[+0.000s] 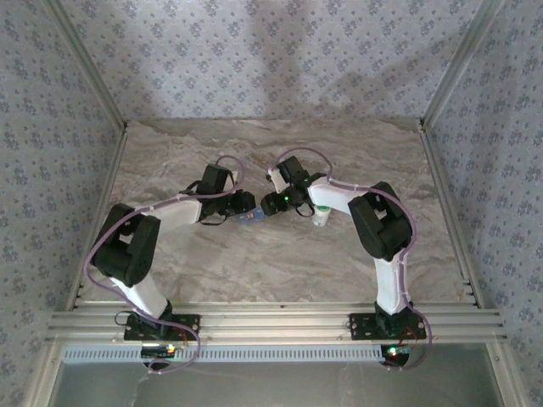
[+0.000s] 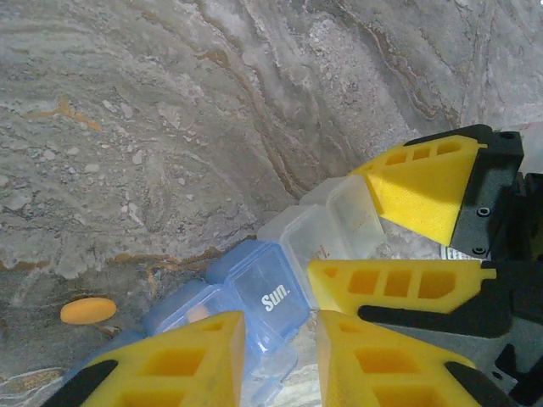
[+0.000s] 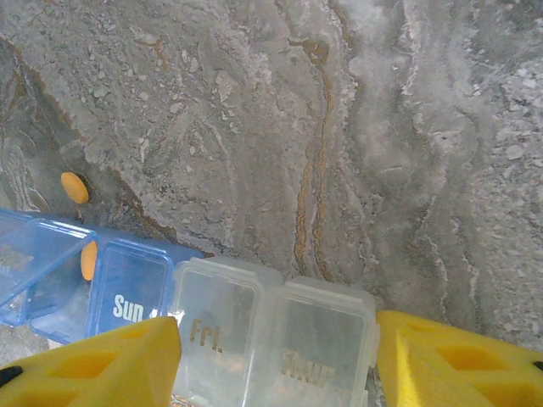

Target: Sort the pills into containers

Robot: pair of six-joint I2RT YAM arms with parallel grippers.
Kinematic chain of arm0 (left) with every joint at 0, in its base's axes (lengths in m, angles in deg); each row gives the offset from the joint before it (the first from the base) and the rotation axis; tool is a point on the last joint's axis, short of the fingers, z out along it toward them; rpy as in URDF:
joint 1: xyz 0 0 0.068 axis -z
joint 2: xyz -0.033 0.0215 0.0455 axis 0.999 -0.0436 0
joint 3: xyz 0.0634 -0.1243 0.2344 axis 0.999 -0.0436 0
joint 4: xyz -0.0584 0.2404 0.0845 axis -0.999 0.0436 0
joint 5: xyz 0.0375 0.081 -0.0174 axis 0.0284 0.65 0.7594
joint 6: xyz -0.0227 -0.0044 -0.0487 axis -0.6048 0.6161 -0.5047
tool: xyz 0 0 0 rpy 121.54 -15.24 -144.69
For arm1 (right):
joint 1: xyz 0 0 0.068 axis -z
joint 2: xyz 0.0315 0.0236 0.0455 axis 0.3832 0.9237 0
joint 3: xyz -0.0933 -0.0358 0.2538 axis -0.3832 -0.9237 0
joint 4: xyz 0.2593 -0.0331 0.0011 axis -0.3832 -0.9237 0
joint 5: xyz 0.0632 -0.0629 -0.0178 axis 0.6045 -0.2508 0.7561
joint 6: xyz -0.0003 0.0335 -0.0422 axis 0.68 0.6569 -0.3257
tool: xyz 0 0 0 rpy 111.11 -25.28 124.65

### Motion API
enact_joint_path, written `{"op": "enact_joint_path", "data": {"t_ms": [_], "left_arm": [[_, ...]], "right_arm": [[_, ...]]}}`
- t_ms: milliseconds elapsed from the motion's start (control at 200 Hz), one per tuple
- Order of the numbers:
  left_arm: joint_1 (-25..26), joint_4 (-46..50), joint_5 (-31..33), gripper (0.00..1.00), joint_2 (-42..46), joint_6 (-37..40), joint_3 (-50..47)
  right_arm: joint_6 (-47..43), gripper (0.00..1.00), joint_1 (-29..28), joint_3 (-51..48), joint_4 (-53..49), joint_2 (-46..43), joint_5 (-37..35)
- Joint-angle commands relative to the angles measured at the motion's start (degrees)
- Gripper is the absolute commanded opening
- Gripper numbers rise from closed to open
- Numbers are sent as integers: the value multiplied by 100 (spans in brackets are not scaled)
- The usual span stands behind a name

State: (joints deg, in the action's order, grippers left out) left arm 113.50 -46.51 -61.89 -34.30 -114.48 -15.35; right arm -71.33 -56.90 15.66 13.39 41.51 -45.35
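Note:
A pill organizer (image 1: 252,218) with blue and clear compartments lies mid-table between both grippers. My left gripper (image 2: 280,318) is part open and closing above the blue compartments. My right gripper (image 3: 278,320) is part open across the two clear compartments (image 3: 254,335) marked "Fri." and "Thur". It also shows as yellow fingers (image 2: 424,191) in the left wrist view. One orange pill (image 3: 74,186) lies loose on the marble beside the organizer, the same loose pill (image 2: 87,310) in the left wrist view. A second orange pill (image 3: 87,259) sits in a blue compartment next to "Sun", whose lid (image 3: 30,254) stands open.
A small white bottle (image 1: 321,217) stands just right of the right gripper (image 1: 273,203). The marble tabletop (image 1: 280,153) is walled by patterned panels at the back and sides, with a metal rail (image 1: 271,322) along the near edge.

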Motion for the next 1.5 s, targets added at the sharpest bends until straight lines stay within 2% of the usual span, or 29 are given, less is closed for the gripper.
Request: {"op": "enact_joint_path", "data": {"t_ms": [0, 125, 400, 640, 835, 1129, 1294, 1494], "left_arm": [[15, 58, -7, 28, 29, -15, -97], [99, 155, 154, 22, -19, -2, -116], [511, 993, 1119, 8, -173, 397, 181], [761, 1393, 1953, 6, -598, 525, 284], [737, 1167, 1986, 6, -728, 478, 153], [713, 1726, 2002, 12, -108, 735, 981], [711, 1813, 2196, 14, 475, 725, 1006], [641, 1828, 2618, 19, 1489, 703, 485]], "right_arm": [[78, 63, 48, -150, -138, 212, -128], [78, 63, 56, -167, -148, 203, -135], [64, 63, 68, -167, -175, 229, -154], [28, 63, 45, -74, -331, 304, -318], [-27, 63, 67, 71, -507, 397, -324], [14, 64, 94, 209, -484, 183, -131], [34, 65, 104, 182, -509, -220, -155], [42, 66, 93, -128, -422, -996, -241]]}}
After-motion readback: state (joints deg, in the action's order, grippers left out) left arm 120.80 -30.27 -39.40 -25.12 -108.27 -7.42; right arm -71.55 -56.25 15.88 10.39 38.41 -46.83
